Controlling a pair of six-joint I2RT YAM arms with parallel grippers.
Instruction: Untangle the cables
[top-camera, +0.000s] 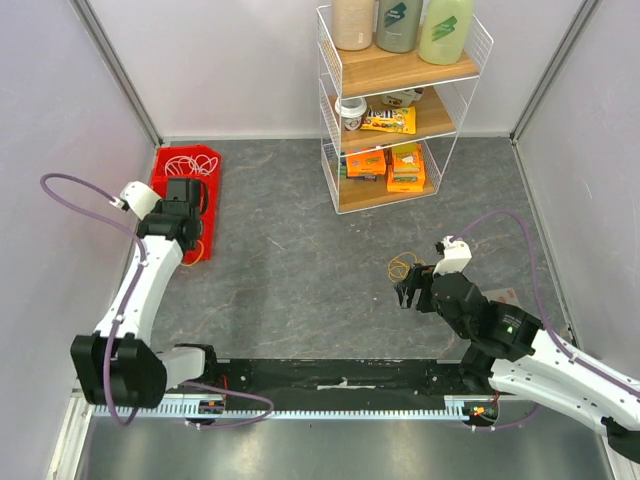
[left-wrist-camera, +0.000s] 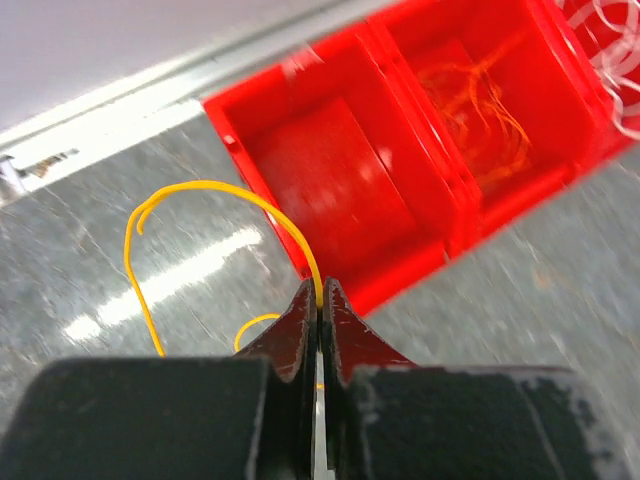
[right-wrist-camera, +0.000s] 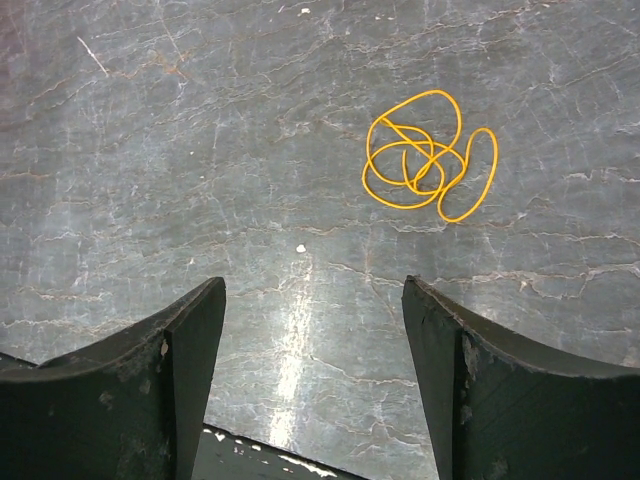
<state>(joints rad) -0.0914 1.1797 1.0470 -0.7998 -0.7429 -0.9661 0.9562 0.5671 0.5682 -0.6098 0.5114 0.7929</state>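
Observation:
My left gripper (left-wrist-camera: 320, 292) is shut on a yellow cable (left-wrist-camera: 214, 188) that arcs up and left over the grey floor. It hangs at the near corner of a red bin (left-wrist-camera: 400, 262). In the top view the left gripper (top-camera: 192, 240) is over the bin's near end. The bin's middle compartment holds orange cables (left-wrist-camera: 480, 105) and its far one white cables (left-wrist-camera: 608, 45). A second yellow cable (right-wrist-camera: 428, 155) lies coiled on the floor ahead and right of my open, empty right gripper (right-wrist-camera: 315, 292). In the top view this coil (top-camera: 403, 266) lies just beyond the right gripper (top-camera: 410, 292).
The red bin (top-camera: 205, 160) stands by the left wall. A white wire shelf (top-camera: 395, 195) with bottles and boxes stands at the back centre. A black rail (top-camera: 340, 375) runs along the near edge between the arm bases.

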